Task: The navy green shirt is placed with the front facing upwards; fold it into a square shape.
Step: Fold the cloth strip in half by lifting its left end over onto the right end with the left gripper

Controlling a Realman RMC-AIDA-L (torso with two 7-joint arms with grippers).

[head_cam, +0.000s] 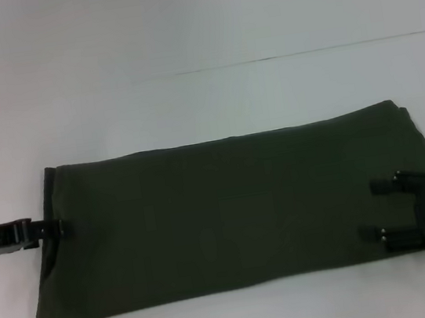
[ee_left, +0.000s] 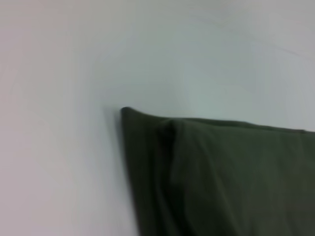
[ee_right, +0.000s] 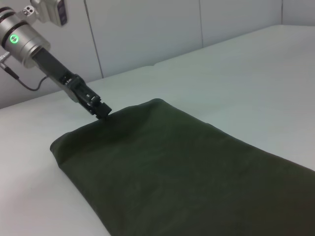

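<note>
The navy green shirt [head_cam: 228, 212] lies flat on the white table as a long dark olive band running left to right, with no print showing. My left gripper [head_cam: 54, 227] is at the band's left end, its fingers opening at the cloth's edge; the right wrist view shows the same gripper [ee_right: 101, 110] at the far short edge of the shirt [ee_right: 187, 172]. My right gripper [head_cam: 378, 210] is over the band's right end, open, with its two fingers spread wide above the cloth. The left wrist view shows only a folded corner of the shirt [ee_left: 221, 177].
The white table [head_cam: 197, 50] stretches beyond the shirt, with a faint seam line [head_cam: 285, 56] across its far part. A pale panelled wall [ee_right: 147, 34] stands behind the table. The table's near strip below the shirt is narrow.
</note>
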